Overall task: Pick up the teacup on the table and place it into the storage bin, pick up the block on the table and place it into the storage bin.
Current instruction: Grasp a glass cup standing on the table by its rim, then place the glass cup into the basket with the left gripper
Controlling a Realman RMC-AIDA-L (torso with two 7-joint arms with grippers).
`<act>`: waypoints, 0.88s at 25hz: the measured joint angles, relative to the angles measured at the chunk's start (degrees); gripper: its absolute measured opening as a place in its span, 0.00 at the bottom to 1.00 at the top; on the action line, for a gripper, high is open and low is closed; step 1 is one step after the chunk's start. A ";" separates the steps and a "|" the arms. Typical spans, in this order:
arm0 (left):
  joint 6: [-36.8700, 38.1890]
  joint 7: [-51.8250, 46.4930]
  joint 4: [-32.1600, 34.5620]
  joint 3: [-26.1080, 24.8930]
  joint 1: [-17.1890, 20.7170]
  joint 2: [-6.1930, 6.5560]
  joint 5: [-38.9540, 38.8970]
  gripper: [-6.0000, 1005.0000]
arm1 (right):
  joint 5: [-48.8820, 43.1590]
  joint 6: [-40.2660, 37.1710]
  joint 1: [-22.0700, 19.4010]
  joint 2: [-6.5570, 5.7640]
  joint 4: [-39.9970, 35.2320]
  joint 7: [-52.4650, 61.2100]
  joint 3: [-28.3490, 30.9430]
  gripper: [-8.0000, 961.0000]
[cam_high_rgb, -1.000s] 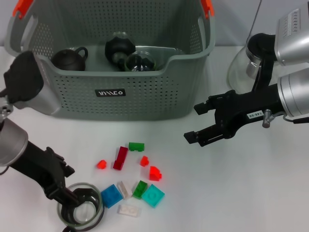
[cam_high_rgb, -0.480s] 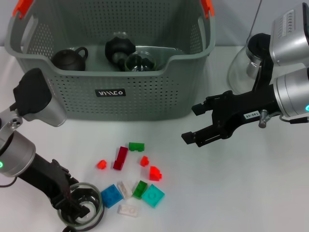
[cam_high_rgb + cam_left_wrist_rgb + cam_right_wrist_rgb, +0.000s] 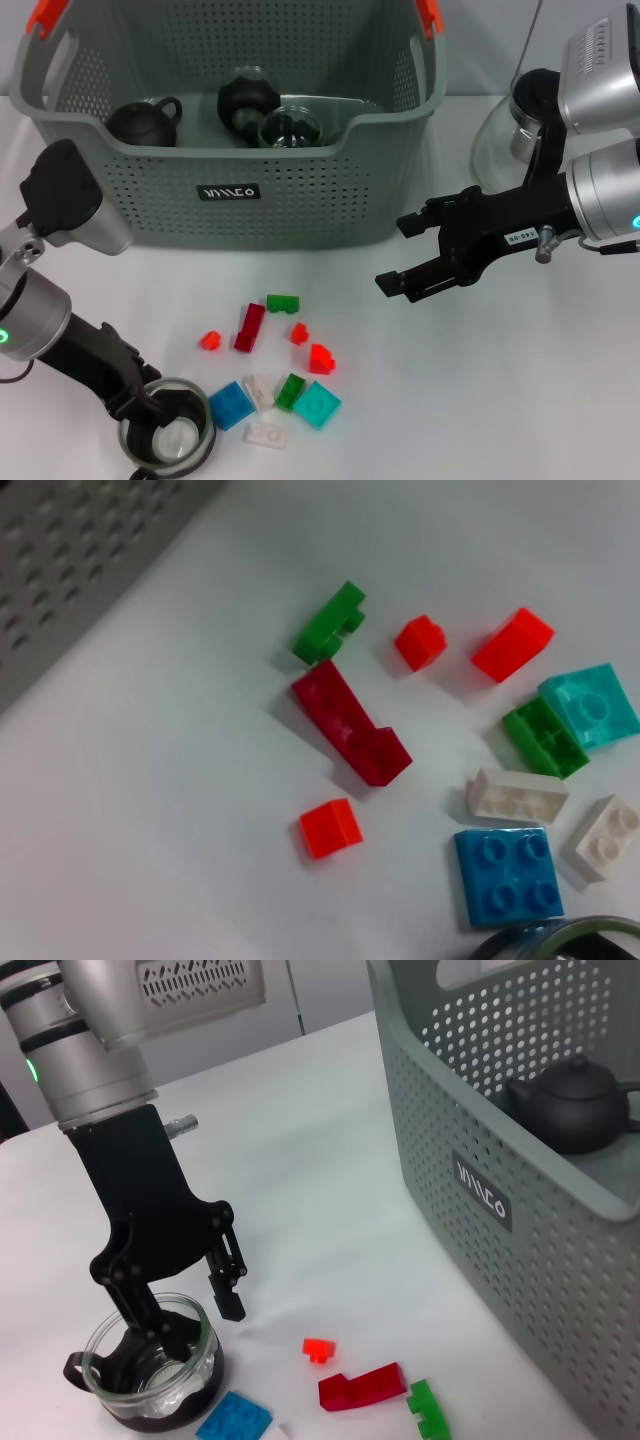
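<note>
The left tool is down at the clear glass teacup on the white desk, fingers spread, one inside the cup and one outside its rim, not yet pinching it; the cup stands near the desk's front edge, just beside a square blue block in the scatter of small plastic blocks; the large grey-green perforated storage bin stands behind them; the right tool hangs above the desk with fingers spread, holding nothing.
</note>
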 joint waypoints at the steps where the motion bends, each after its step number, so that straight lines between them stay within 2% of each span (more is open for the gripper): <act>1: -0.02 -0.09 -0.05 -0.05 -0.06 0.04 0.10 0.71 | 0.00 0.00 0.02 0.00 0.00 0.00 0.04 0.98; 6: -0.36 -0.34 -0.07 0.12 0.03 -0.06 0.53 0.47 | 0.00 0.04 0.12 0.00 -0.02 -0.03 0.04 0.98; 20: -0.56 -2.40 0.74 0.07 0.15 -0.21 0.44 0.05 | 0.00 0.04 0.05 0.00 -0.03 -0.02 0.09 0.98; 22: 1.24 -3.07 2.04 -0.43 0.03 -0.18 -0.41 0.05 | 0.00 0.05 -0.04 0.00 -0.03 -0.03 0.12 0.98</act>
